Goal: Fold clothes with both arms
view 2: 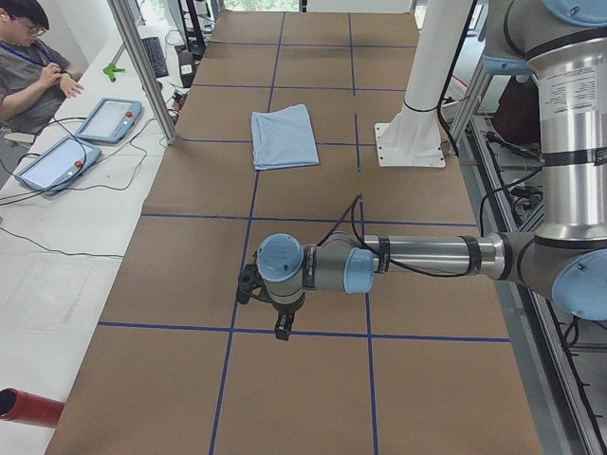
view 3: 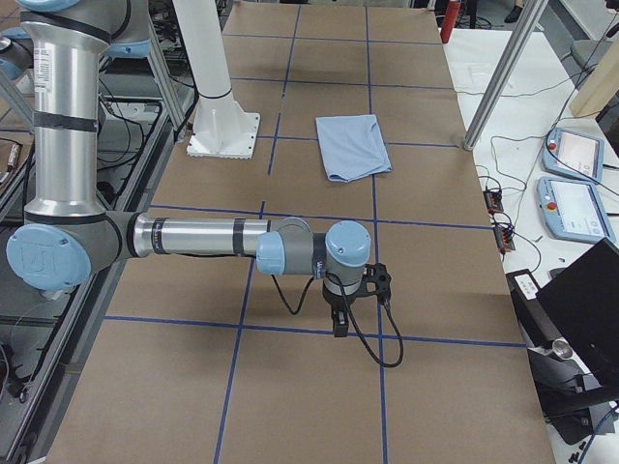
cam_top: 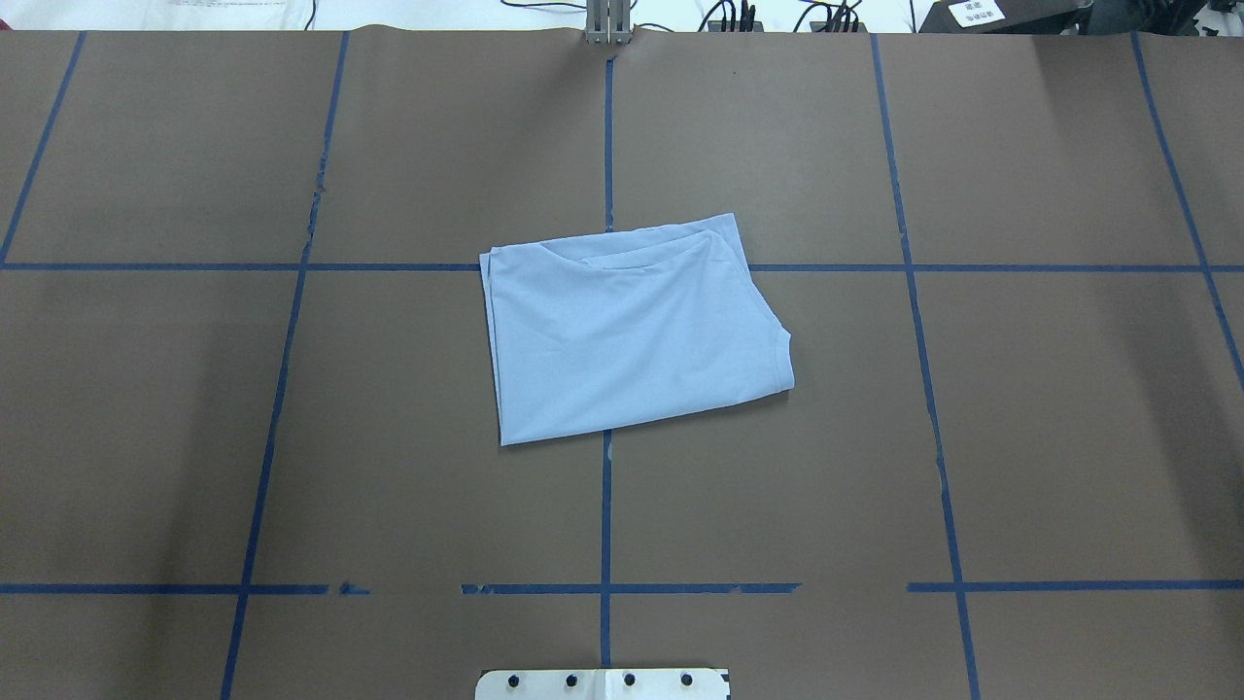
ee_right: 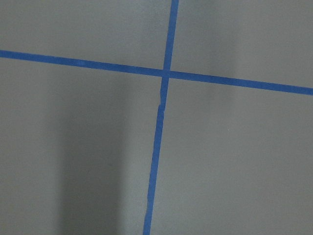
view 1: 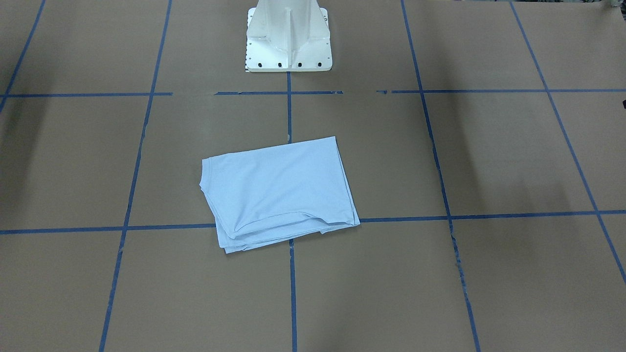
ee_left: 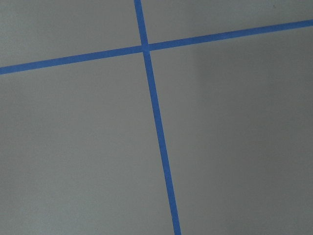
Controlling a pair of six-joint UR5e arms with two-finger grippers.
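The clothes are one light blue T-shirt (view 1: 279, 193) (cam_top: 632, 331), folded into a rough rectangle, flat on the brown table at its middle, with nothing holding it. It looks small in the side views (view 2: 285, 137) (view 3: 353, 147). Both arms are stretched low over the table, far from the shirt. The left gripper (view 2: 283, 329) hangs over a blue tape line near the table's left end. The right gripper (view 3: 338, 327) hangs over a tape line near the right end. I cannot tell whether either is open or shut. Both wrist views show only brown paper and tape crosses.
The white pedestal base (view 1: 288, 44) (cam_top: 603, 683) stands at the robot's side of the table. Blue tape lines (cam_top: 606, 146) grid the brown paper. A person (view 2: 33, 66) sits beside tablets (view 2: 109, 118) off the table's far side. Metal posts (view 2: 142, 66) (view 3: 503, 72) stand there.
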